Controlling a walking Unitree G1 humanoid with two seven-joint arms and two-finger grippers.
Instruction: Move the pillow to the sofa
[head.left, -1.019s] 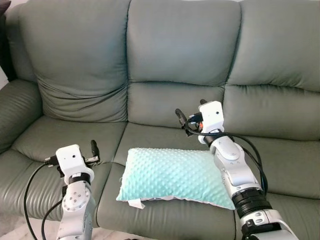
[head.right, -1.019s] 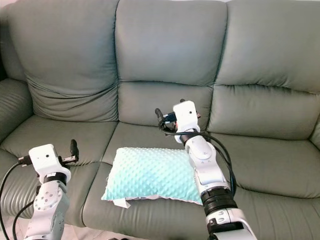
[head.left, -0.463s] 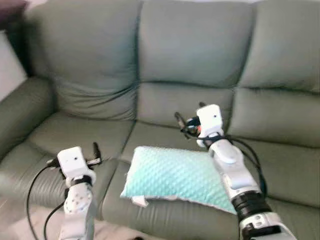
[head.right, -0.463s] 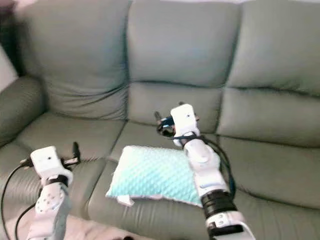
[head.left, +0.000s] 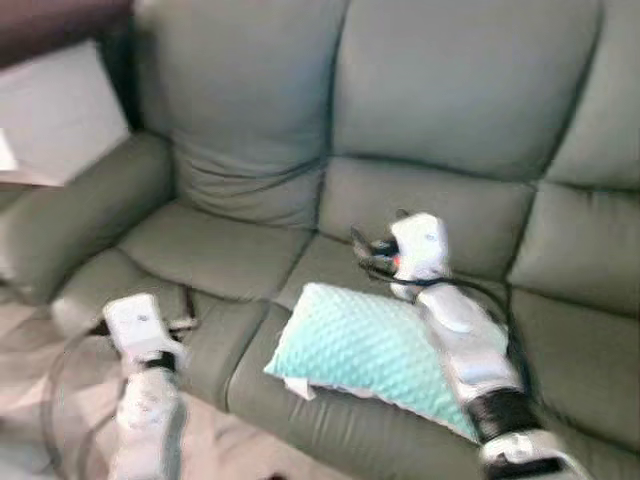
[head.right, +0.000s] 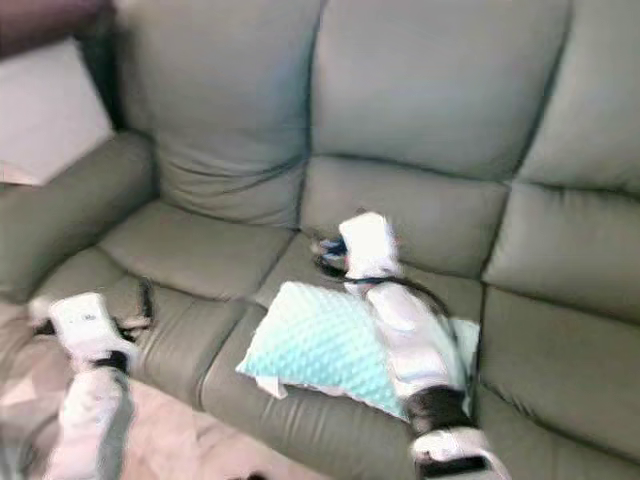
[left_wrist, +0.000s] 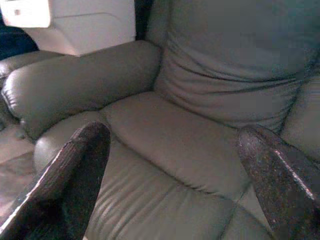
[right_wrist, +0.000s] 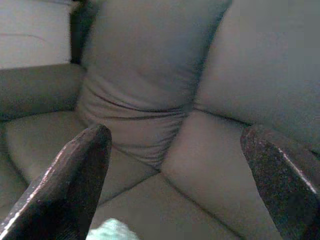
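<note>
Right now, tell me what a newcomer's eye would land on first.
The mint-green dimpled pillow stands out, lying on the middle seat of the grey-green leather sofa. The right hand hangs open above the pillow's far edge, with its silver arm crossing the pillow's right end. The left hand is open over the sofa's left seat.

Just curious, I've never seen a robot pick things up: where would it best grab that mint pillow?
Probably the pillow's near left corner, coming from the front: it lies flat on the sofa, and that corner faces the seat edge. The soft filling should pinch easily.
</note>
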